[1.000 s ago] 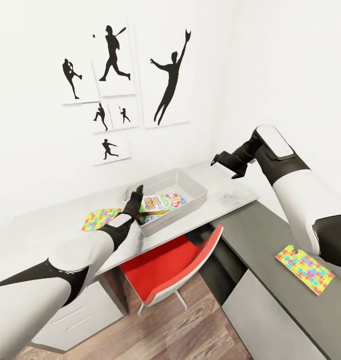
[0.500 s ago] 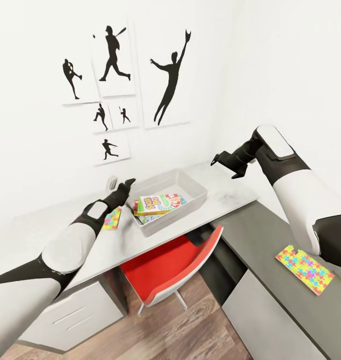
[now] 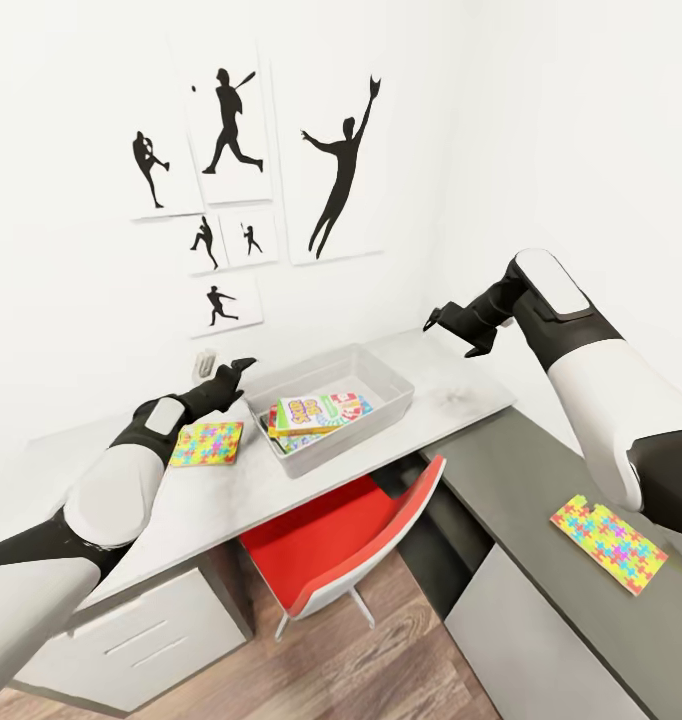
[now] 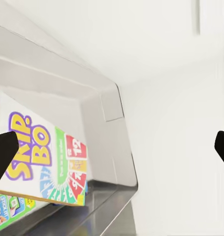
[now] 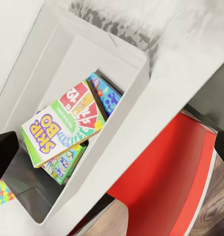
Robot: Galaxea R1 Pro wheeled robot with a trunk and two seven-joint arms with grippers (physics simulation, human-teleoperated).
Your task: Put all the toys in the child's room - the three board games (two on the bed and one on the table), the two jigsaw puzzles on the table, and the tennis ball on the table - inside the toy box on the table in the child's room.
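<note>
The grey toy box point(image 3: 404, 386) stands on the pale table point(image 3: 451, 385). In it the Skip-Bo board game point(image 3: 311, 410) lies on top of other game boxes, a green one point(image 5: 67, 164) and a blue one point(image 5: 106, 100). One jigsaw puzzle point(image 3: 207, 443) lies left of the box, another point(image 3: 609, 543) on the dark lower section. My left gripper point(image 3: 238, 368) hovers open just left of the box, its fingertips point(image 4: 3, 152) spread wide and empty. My right gripper point(image 3: 449, 330) hangs open above the table, right of the box. The tennis ball and the bed are out of view.
A red chair point(image 3: 351, 540) is tucked under the table below the toy box. White drawers point(image 3: 141, 630) sit under the table's left part. Baseball silhouette pictures point(image 3: 341, 165) hang on the wall behind. Wood floor point(image 3: 381, 670) lies below.
My left gripper has pulled back from over the toy box to its left side, leaving the Skip-Bo box lying inside. The left jigsaw is now uncovered. The camera shifted slightly.
</note>
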